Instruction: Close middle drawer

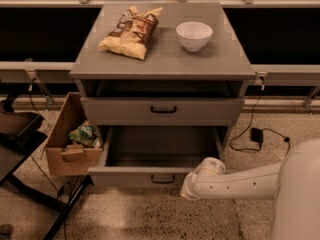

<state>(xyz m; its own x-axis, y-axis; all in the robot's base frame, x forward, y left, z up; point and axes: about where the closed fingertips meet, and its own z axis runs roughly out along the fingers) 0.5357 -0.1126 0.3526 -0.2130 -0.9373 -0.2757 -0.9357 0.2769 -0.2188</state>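
Claw (190, 187) at right end of open middle drawer (159, 156) front panel.

No text, brand or number can be read anywhere.

Crinkled yellow-and-brown snack bag (131, 31), at 10 o'clock on the grey cabinet top (165, 64): dark printed patches, illegible.

Green packet (84, 133) in the open brown cardboard box (62, 159), at 9 o'clock from the open grey wooden middle drawer (125, 176): a pale mark, illegible.

Gripper (189, 188) of the white arm, at 4 o'clock from that drawer's middle, against the front panel: no lettering readable.
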